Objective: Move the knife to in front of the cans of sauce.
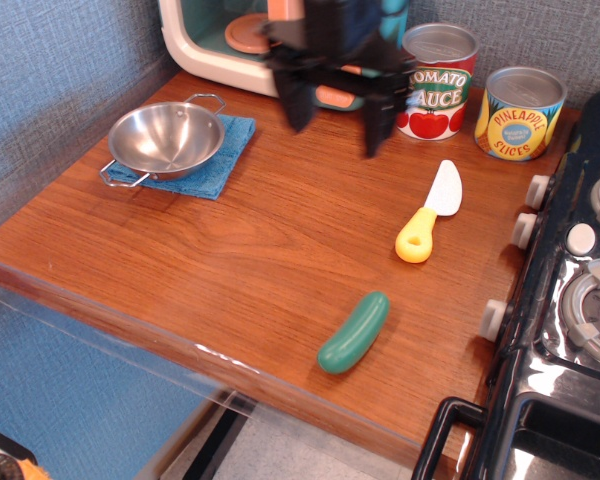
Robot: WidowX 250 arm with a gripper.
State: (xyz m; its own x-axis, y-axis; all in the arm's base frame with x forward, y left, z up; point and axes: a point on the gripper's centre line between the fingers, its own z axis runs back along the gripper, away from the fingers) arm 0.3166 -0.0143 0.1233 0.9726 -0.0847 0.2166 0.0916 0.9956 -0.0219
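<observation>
The knife [428, 214], with a yellow looped handle and a short white blade, lies flat on the wooden counter [250, 260]. Its blade points toward the two cans at the back right: the red-white tomato sauce can [436, 82] and the yellow-blue pineapple slices can [519, 113]. My gripper [337, 112] is open and empty. It hangs raised over the counter in front of the toy microwave, left of the tomato can and well up and left of the knife. It is motion-blurred.
A green pickle-shaped toy [353, 332] lies near the front edge. A steel bowl [167, 140] sits on a blue cloth [230, 150] at the left. A toy microwave [240, 40] stands at the back. A black toy stove [570, 300] borders the right side.
</observation>
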